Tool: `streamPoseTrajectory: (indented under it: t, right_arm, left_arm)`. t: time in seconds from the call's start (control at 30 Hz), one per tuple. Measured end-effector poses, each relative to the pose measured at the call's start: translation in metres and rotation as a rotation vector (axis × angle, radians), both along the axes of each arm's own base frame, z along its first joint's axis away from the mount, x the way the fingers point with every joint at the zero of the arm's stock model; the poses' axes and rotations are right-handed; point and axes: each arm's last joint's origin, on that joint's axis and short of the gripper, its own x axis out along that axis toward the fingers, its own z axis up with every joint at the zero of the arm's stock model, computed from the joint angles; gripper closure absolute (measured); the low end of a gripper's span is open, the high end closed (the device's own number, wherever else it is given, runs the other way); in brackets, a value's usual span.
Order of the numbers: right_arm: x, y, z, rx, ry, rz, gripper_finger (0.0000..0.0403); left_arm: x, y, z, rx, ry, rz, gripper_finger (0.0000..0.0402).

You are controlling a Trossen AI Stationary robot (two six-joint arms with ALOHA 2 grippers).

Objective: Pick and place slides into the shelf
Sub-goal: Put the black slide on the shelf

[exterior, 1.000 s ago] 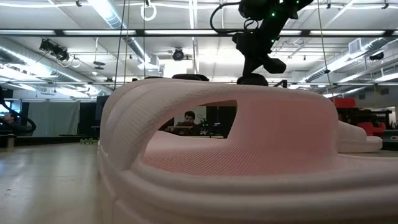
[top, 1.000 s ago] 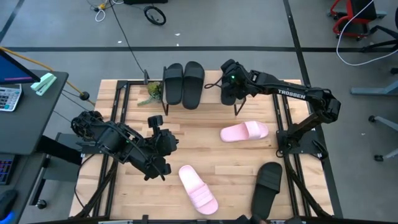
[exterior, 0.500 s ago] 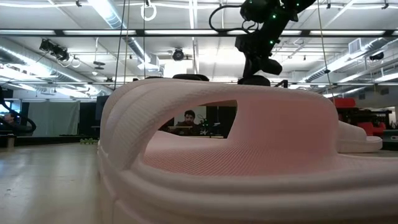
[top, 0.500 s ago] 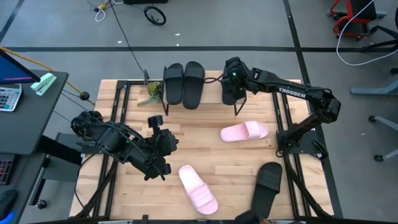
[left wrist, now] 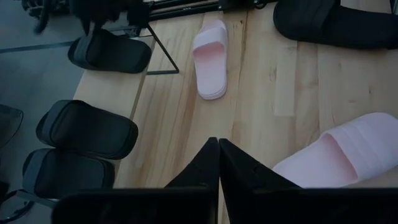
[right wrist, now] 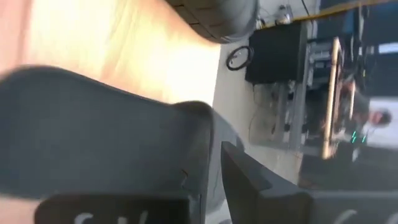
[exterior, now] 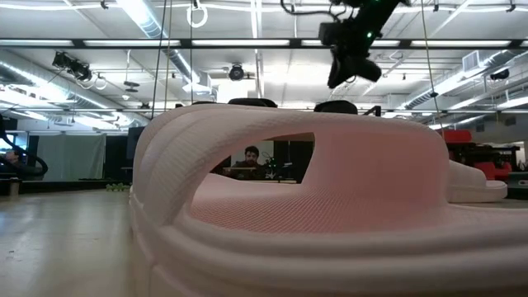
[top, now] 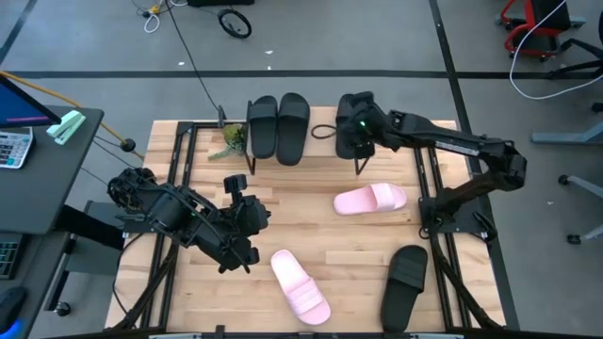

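Black arm (top: 443,143) — lettered TROSSEN — right gripper (top: 350,132) parted over slide (top: 350,141); left gripper (left wrist: 218,163) pressed together.

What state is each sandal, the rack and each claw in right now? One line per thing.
Two black sandals: lying side by side on the rack.
Third black sandal: on the rack, under the right claw.
Rack: standing, three sandals on it.
Pink sandal: flat on the table.
Other pink sandal: flat on the table.
Fourth black sandal: on the table.
Left claw: shut, empty.
Right claw: above the rack.
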Motion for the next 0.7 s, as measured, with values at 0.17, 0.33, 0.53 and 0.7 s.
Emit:
streamPoseTrajectory:
  t: [0.17,0.33,0.53,0.7]
  right_arm:
    - [-0.024,0.050,0.018,0.228,-0.198,-0.088,0.0353]
    - [-0.056,0.118,0.030,0.686,-0.277,0.004,0.0353]
    - [-0.079,0.197,0.030,0.875,-0.368,0.112,0.0357]
    - [-0.093,0.246,0.003,0.815,-0.382,0.138,0.0364]
  left_arm:
    - [0.000,0.000,0.000,0.000,0.000,0.000,0.0380]
    - [0.000,0.000,0.000,0.001,0.000,0.000,0.0389]
    - [0.009,-0.007,-0.025,0.048,0.076,-0.009,0.0391]
    - [0.041,-0.027,-0.081,0.077,0.070,-0.061,0.0370]
